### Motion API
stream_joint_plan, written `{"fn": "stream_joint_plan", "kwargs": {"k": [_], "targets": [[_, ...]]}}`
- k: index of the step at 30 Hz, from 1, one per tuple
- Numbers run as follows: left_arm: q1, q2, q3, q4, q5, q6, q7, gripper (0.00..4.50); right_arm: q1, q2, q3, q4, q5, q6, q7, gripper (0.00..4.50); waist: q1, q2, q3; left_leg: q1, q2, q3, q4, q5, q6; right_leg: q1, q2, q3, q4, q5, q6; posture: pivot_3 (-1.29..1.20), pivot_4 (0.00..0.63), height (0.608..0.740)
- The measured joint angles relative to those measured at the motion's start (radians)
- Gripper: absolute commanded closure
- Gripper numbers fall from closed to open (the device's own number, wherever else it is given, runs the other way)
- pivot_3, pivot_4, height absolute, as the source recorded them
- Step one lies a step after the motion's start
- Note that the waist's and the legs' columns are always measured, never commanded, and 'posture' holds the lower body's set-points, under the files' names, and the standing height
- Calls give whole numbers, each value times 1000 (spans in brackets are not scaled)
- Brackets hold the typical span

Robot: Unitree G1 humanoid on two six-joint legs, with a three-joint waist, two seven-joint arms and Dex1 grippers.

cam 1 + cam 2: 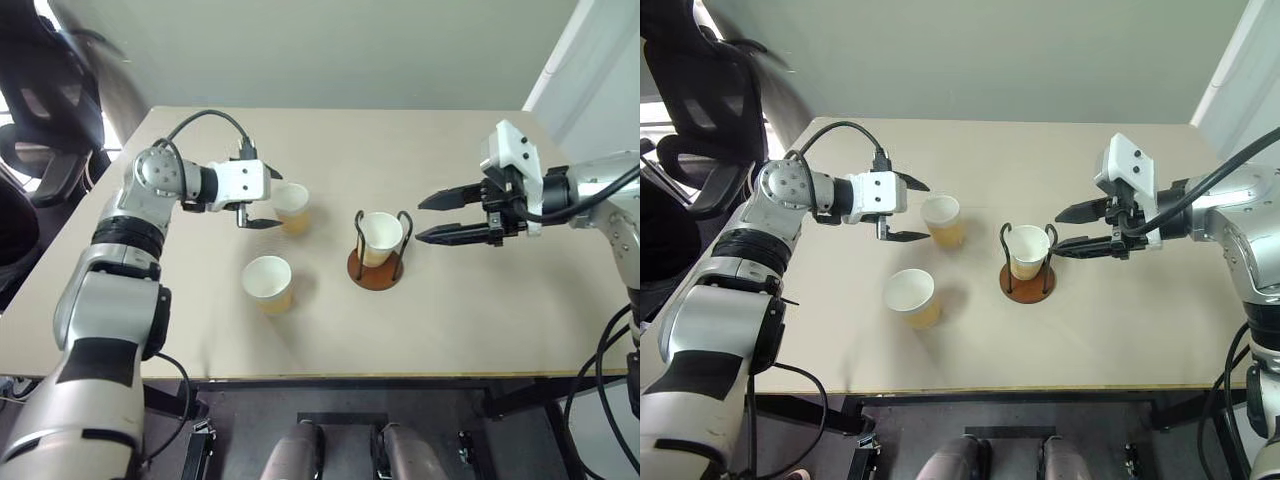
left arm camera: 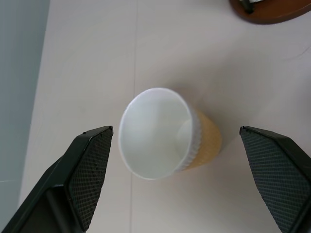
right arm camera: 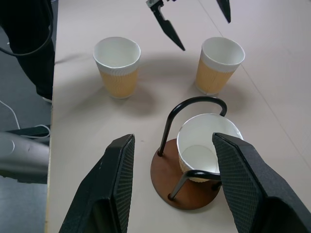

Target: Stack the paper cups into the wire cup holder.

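Note:
Three tan paper cups with white rims stand upright on the table. One cup [image 1: 380, 237] sits inside the wire cup holder [image 1: 372, 275], a brown disc with black wire loops. A second cup [image 1: 291, 207] stands to the holder's left, and my left gripper [image 1: 267, 198] is open wide just left of it, one finger on each side and neither touching; the left wrist view looks down into this cup [image 2: 160, 133] between the fingers [image 2: 87, 170]. The third cup [image 1: 268, 283] stands nearer the front edge. My right gripper [image 1: 420, 220] hangs open and empty just right of the holder.
The beige table [image 1: 480, 320] has bare room at the front right and behind the cups. A black office chair [image 1: 45, 90] stands off the table's far left corner. Cables run along both arms.

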Motion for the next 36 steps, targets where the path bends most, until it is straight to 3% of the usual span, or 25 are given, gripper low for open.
{"fn": "stream_joint_plan", "kwargs": {"k": [17,36], "targets": [[-19,8,-58,44,112,-14,172,0,1,-11,8,-4,20,1,5,1955,3,0,0,-3,-3,-1,0,1,0,-3,0,0,0,1,2,0,150,740],[-25,-25,-54,67,111,-2,128,0,49,-30,12,123,-19,-196,63,1955,4,-1,0,-5,-3,-1,2,4,2,-4,-1,1,0,4,6,0,150,740]]}}
